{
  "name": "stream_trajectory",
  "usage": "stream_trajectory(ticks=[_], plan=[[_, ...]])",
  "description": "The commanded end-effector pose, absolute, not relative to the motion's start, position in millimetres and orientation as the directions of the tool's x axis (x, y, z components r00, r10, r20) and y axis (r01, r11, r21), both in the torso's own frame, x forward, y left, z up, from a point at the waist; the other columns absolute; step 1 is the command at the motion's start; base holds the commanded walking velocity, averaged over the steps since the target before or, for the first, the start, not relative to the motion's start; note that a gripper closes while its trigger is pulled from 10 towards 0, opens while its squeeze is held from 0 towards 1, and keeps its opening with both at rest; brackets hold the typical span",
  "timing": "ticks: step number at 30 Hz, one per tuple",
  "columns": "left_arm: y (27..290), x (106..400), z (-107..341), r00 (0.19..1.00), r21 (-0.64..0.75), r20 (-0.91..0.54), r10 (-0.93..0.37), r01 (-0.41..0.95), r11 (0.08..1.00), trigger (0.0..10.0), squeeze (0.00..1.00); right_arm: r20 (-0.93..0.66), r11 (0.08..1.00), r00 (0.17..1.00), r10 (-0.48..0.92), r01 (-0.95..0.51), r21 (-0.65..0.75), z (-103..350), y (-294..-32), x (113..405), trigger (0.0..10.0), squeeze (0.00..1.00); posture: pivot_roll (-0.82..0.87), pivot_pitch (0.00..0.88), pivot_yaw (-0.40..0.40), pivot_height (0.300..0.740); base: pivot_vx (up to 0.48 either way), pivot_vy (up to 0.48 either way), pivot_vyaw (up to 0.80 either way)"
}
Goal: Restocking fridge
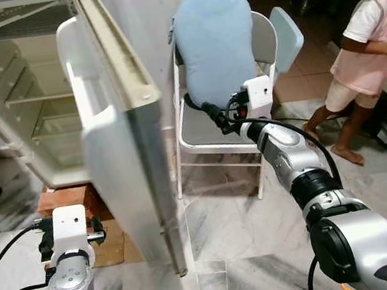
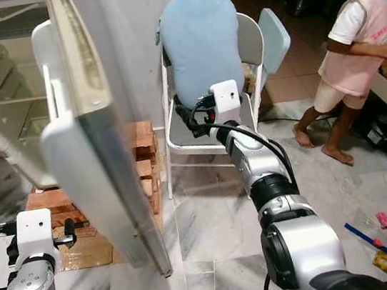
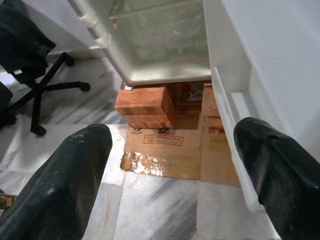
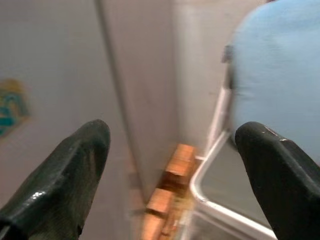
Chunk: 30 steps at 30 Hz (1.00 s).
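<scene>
Right gripper (image 4: 170, 165) reaches out beside the white folding chair (image 1: 199, 133) – fingers spread wide, holding nothing – with the fridge door (image 1: 118, 148) swung open to its left. On the chair sits a pale blue cushion (image 1: 214, 37). Left gripper (image 3: 175, 165) hangs low, also wide open and empty, near the fridge (image 1: 22, 104) (its shelves look bare), which stands on bricks (image 3: 145, 102) over flattened cardboard (image 3: 170, 150). A person (image 1: 371, 48) stands off to the right.

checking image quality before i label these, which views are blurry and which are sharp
Right wrist view: soft and smeared, with the blue cushion and bricks blurred. Left wrist view: sharp on the bricks and cardboard, with the near fingers soft. Both eye views: evenly lit and crisp on the fridge door.
</scene>
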<state>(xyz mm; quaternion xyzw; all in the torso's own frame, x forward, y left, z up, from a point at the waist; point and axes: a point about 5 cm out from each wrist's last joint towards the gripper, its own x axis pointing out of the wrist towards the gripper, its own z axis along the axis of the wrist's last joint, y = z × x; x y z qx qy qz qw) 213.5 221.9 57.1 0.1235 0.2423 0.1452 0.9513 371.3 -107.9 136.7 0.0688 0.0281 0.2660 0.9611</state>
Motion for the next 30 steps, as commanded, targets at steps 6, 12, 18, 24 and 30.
stream_trajectory(ticks=[6,12,18,24,30], plan=[[240,200,56,0.751,0.27,-0.438,0.494,-0.415,0.869,10.0,0.0,0.077,0.483,0.515,0.854,-0.839,0.251,151,-68,334,10.0,0.0,0.14,0.0,-0.034,0.74,0.0,0.0,0.0],[258,180,45,0.646,0.263,-0.489,0.586,-0.532,0.805,10.0,0.0,0.05,0.385,0.412,0.91,-0.883,0.269,147,-65,316,10.0,0.0,0.15,0.0,-0.038,0.74,0.0,0.0,0.0],[274,150,15,0.562,0.25,-0.585,0.584,-0.56,0.79,10.0,0.0,-0.056,0.639,0.639,0.768,-0.756,0.141,144,-69,343,10.0,0.0,0.17,0.0,-0.048,0.74,0.0,0.0,0.0],[283,138,3,0.555,0.305,-0.578,0.598,-0.533,0.789,10.0,0.0,-0.002,0.72,0.73,0.683,-0.674,0.165,172,-42,355,10.0,0.0,0.2,0.0,-0.075,0.74,0.0,0.0,0.0],[287,112,-22,0.455,0.322,-0.674,0.582,-0.528,0.786,10.0,0.0,0.091,0.441,0.46,0.883,-0.881,0.17,202,2,324,10.0,0.0,0.22,0.0,-0.096,0.74,0.0,0.0,0.0]])
